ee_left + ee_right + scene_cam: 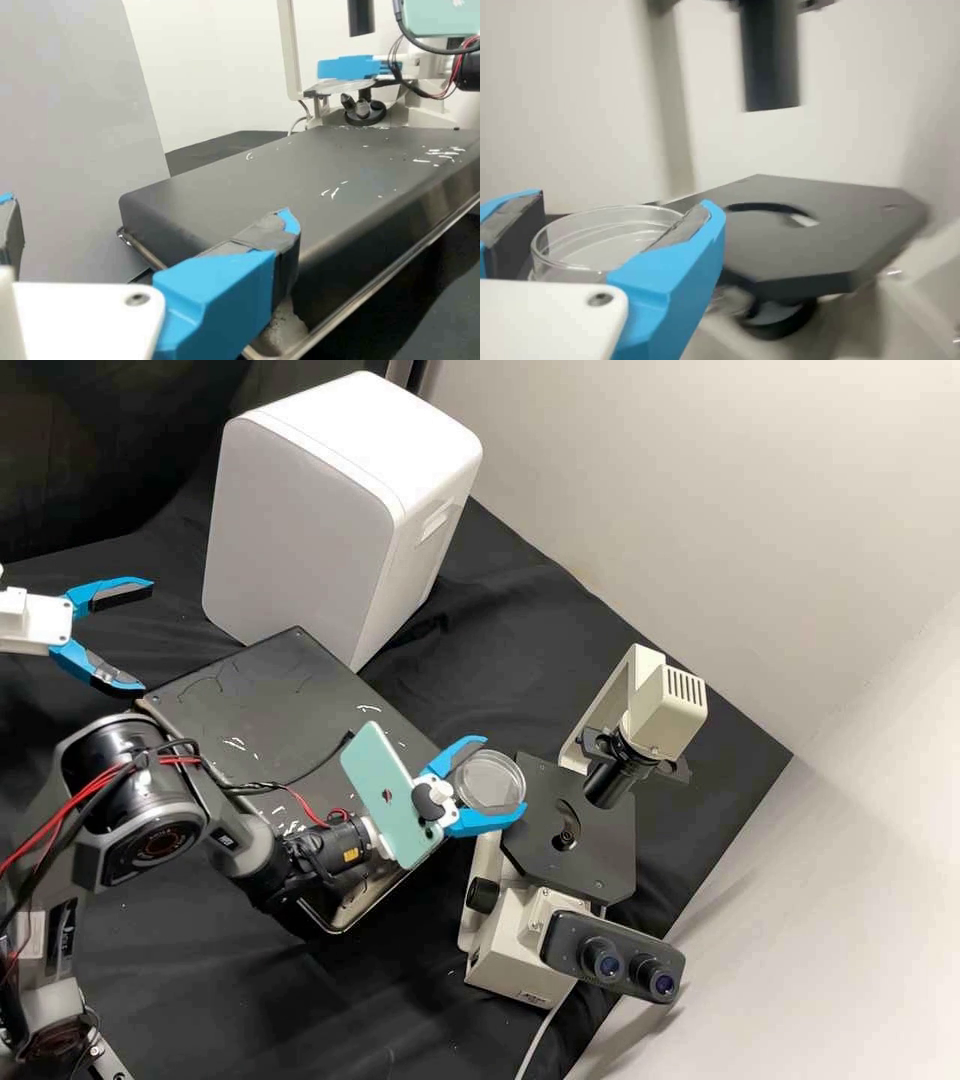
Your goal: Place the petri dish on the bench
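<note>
Just beside the black microscope stage [575, 830], above the bench [520, 630]: grips the clear petri dish [490, 780] level by its rim with the right gripper [497, 780], both blue fingers closed against the clear wall. Held in the air past the corner of the dark tray [270, 710], not resting on the bench. At the far left, near the white box [340, 500], spreads the left gripper [140, 635] wide, grasping nothing.

A tray [270, 710] lies on the tabletop [520, 630] before the box [340, 500]; the microscope [510, 935] stands right of it, the dish [489, 780] between them.
</note>
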Controlling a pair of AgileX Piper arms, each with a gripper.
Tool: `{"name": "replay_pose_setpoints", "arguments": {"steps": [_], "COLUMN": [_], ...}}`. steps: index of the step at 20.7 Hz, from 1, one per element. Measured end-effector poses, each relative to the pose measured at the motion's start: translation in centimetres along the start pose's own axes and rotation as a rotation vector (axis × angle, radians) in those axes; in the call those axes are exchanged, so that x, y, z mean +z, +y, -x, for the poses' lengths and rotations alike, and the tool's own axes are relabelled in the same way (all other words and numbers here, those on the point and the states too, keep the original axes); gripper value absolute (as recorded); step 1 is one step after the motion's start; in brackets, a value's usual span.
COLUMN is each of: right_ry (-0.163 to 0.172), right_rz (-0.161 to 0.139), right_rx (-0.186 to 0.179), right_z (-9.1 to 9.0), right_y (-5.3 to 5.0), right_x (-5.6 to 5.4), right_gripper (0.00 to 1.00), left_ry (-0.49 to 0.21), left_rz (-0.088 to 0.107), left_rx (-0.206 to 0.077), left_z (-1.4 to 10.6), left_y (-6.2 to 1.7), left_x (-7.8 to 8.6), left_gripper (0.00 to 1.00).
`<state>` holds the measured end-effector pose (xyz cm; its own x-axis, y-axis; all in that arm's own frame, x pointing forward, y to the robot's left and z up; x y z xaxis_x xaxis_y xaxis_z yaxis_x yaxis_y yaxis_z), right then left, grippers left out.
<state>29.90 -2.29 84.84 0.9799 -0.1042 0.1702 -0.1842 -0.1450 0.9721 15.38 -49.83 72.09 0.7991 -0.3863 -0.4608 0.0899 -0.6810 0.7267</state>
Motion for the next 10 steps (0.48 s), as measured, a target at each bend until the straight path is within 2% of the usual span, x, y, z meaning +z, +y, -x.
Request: {"name": "replay_pose_setpoints", "arguments": {"steps": [4,8,10], "right_ry": [0.045,0.152,0.189], "right_rz": [-0.012,-0.019,-0.015], "right_rx": [-0.132,-0.231,-0.28], "right_z": [1.9,4.4,5.3], "right_y": [-2.8,-5.0,-6.1], "right_x": [-2.0,-4.9,-5.7], "right_gripper": [0.0,0.0,0.0], "left_ry": [0.0,0.0,0.0], "left_rz": [0.004,0.004,0.004], "left_rx": [0.0,0.0,0.0], "left_z": [0.0,0.0,0.0], "left_y": [0.0,0.0,0.0], "left_x": [-0.1,-0.1,-0.1], "left_gripper": [1.0,1.0,1.0]}}
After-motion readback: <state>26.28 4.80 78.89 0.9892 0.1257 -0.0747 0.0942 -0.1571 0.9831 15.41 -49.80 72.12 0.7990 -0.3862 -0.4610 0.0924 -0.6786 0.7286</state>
